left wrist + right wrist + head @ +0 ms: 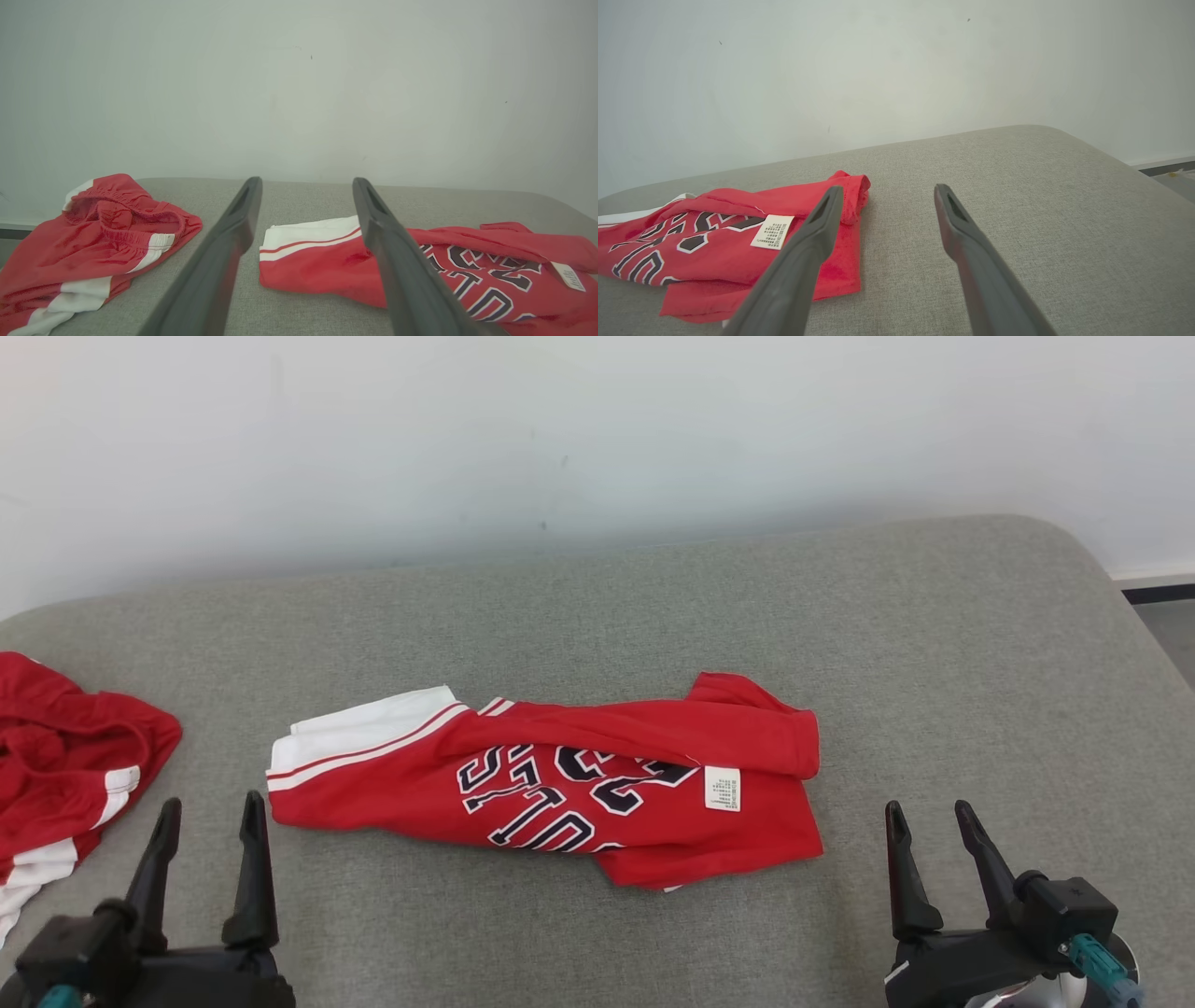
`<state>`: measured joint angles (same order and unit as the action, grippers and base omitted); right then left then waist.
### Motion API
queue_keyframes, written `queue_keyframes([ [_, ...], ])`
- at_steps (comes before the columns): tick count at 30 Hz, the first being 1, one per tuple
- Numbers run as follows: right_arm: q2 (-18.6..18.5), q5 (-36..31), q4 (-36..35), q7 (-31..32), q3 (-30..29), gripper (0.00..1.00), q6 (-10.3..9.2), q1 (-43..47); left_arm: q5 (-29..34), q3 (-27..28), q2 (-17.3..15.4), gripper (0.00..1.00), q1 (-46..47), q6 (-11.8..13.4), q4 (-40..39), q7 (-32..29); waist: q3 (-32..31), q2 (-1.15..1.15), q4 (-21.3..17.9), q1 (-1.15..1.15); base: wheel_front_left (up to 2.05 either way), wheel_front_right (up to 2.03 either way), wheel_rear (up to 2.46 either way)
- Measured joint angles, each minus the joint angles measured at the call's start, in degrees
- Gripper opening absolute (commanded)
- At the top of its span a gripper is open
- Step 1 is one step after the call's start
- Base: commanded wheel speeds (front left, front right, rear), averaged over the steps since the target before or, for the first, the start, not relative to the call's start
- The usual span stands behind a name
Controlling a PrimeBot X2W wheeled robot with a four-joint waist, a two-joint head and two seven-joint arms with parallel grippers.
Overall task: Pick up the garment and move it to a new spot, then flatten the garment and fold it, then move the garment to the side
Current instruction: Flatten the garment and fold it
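Crumpled red shorts (pixel 65 747) at 9 o'clock on the grey padded surface (pixel 653 607), left end effector (pixel 211 807) at 7 o'clock, spread open and empty, folded red garment (pixel 560 775) lying at centre, right end effector (pixel 929 810) at 5 o'clock, likewise spread wide, holding nothing.

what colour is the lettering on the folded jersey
The lettering is dark navy or black with white outlines, on the red jersey. Head view shows it best.

The grey surface (pixel 934 644) is bare at the back and on the right. The red garment (pixel 560 784) lies in the middle, another red cloth (pixel 65 756) at the left. A wall (pixel 597 429) stands behind.
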<state>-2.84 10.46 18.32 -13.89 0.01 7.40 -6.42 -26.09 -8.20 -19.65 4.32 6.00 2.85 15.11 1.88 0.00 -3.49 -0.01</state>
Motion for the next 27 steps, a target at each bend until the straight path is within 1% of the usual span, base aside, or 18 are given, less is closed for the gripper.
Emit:
queue_keyframes([
  [13,0.0,-0.2,-0.9,1.1,0.3,1.0,0.0,1.4,5.5,5.2,5.4,1.0,-6.3,-4.1,0.2,0.0,-0.6,0.0,1.3,0.0,0.0,0.0,0.0],
  [22,0.0,-0.4,-1.1,1.5,0.4,1.0,0.0,1.6,8.2,7.2,7.7,1.0,-6.7,-6.5,0.9,0.0,-0.8,0.0,2.1,0.0,0.0,0.0,0.0],
  [24,0.0,-0.4,-1.0,1.5,0.6,1.0,0.0,1.6,8.6,7.5,8.1,1.0,-6.7,-6.6,1.0,0.0,-0.7,0.0,2.2,0.0,0.0,0.0,0.0],
  [27,0.0,-0.9,-0.4,1.9,1.0,1.0,0.0,0.2,9.2,7.8,8.8,1.0,-6.7,-7.4,1.1,0.0,-0.4,0.0,2.4,0.0,0.0,0.0,0.0],
])
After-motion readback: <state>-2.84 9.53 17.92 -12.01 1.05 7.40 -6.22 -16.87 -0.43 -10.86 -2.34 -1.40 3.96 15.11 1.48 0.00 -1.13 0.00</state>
